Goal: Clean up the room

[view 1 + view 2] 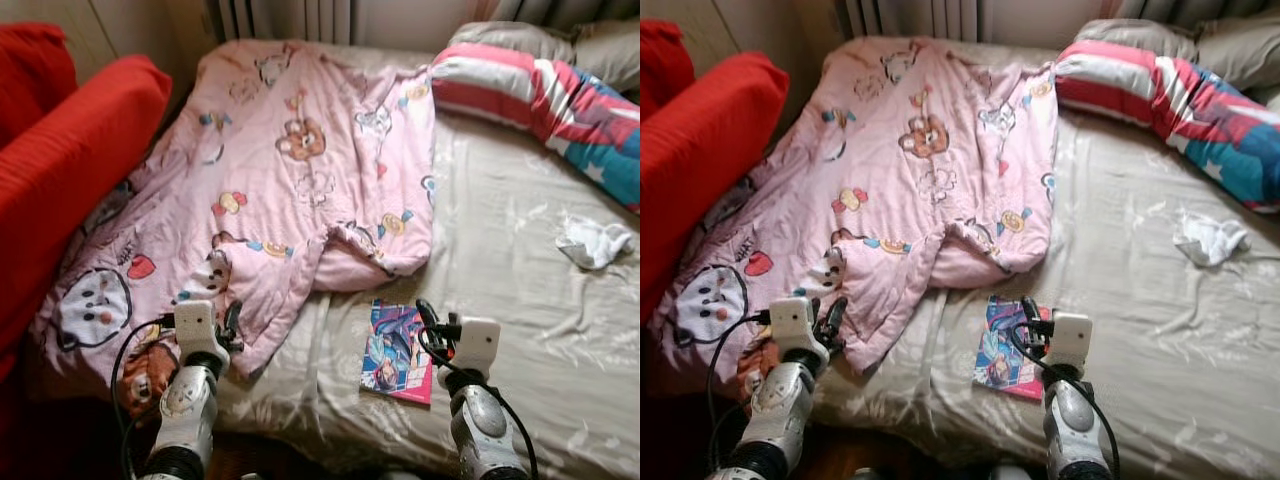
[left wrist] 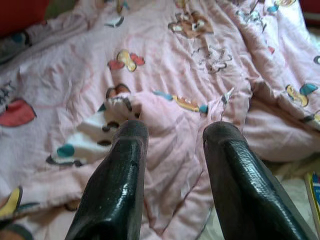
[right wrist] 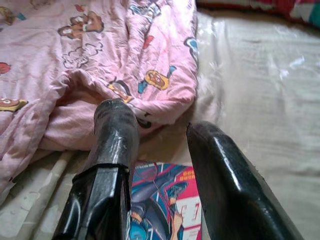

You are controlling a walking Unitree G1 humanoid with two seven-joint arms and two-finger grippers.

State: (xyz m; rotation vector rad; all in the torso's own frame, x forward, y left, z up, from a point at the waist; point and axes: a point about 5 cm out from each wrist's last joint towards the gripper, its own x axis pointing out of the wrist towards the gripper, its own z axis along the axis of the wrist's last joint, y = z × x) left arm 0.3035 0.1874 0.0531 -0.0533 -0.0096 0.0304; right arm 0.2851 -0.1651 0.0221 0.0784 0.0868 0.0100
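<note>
A pink cartoon-print blanket [image 1: 300, 170] lies crumpled across the left half of the bed [image 1: 500, 250]. A colourful magazine [image 1: 396, 350] lies flat near the bed's front edge, just below the blanket's corner. A white crumpled cloth [image 1: 593, 242] rests on the sheet at the right. My left gripper [image 1: 232, 325] hovers open over the blanket's front edge [image 2: 170, 150]. Over the magazine [image 3: 160, 200] my right gripper [image 1: 428, 322] hangs open, nothing between its fingers [image 3: 115, 145].
A red sofa [image 1: 70, 160] stands close along the bed's left side. A striped red, white and blue pillow [image 1: 550, 100] and grey pillows [image 1: 540, 40] lie at the head of the bed. A radiator [image 1: 290, 18] is on the far wall.
</note>
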